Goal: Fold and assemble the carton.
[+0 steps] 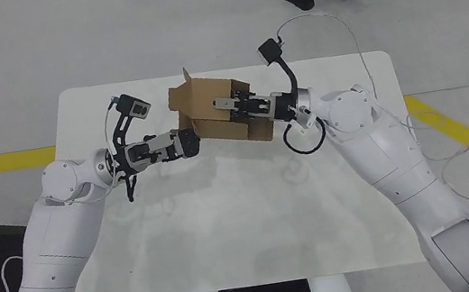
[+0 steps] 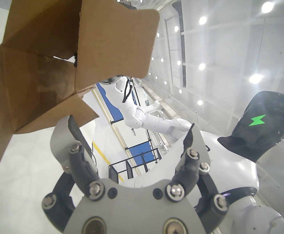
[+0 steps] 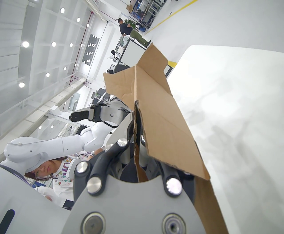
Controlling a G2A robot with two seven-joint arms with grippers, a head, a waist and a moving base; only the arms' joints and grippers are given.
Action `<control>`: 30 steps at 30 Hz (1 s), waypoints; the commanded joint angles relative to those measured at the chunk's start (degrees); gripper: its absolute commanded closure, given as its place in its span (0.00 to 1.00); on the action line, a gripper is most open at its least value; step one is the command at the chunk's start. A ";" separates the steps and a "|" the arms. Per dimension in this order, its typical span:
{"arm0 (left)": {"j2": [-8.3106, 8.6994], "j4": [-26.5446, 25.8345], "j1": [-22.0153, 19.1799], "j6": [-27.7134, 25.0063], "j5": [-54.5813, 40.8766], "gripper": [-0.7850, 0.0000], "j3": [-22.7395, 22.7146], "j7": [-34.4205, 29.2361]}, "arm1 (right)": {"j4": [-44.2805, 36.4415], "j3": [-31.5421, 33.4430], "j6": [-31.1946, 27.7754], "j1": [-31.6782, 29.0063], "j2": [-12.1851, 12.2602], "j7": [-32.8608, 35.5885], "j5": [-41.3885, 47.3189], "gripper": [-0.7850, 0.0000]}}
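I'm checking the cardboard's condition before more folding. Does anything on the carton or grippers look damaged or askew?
The carton, clamped by the right gripper, is lopsided with flaps splayed at different angles. One flap edge looks ragged, and a pad on the open left gripper looks frayed.

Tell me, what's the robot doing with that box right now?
Right gripper clamped on carton wall. Left gripper open beside a flap. Folding not yet done.

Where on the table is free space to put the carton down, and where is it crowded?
Free: the near half of the table, from the carton to the near edge; also the far-left corner beyond the left pincer. Crowded: the far middle, where the right pincer holds the carton and the left one is open beside it.
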 commanded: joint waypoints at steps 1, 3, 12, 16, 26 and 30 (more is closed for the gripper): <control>-0.03 0.28 -0.11 0.06 -0.05 0.00 -0.07 0.14 | 0.08 0.01 -0.17 -0.21 -0.04 0.20 0.25 1.00; -0.06 0.61 -0.27 0.09 0.05 0.00 -0.05 0.14 | 0.04 0.00 -0.35 -0.43 -0.09 0.43 0.55 1.00; -0.42 1.57 -1.09 1.16 -0.38 0.00 0.72 0.85 | -0.50 -0.47 -0.67 -0.80 -0.46 1.31 1.44 1.00; -0.56 1.99 -1.38 1.37 -0.45 0.00 0.94 1.11 | -0.45 -0.58 -0.75 -0.85 -0.63 1.33 1.68 1.00; -0.58 3.41 -2.12 1.13 -0.41 0.00 0.05 0.56 | 0.56 -0.76 -1.00 -1.14 -0.91 2.13 1.76 1.00; -0.28 4.68 -2.41 0.45 0.11 0.00 -1.45 -0.77 | 1.02 -0.14 -1.19 -1.41 -0.70 4.17 2.24 1.00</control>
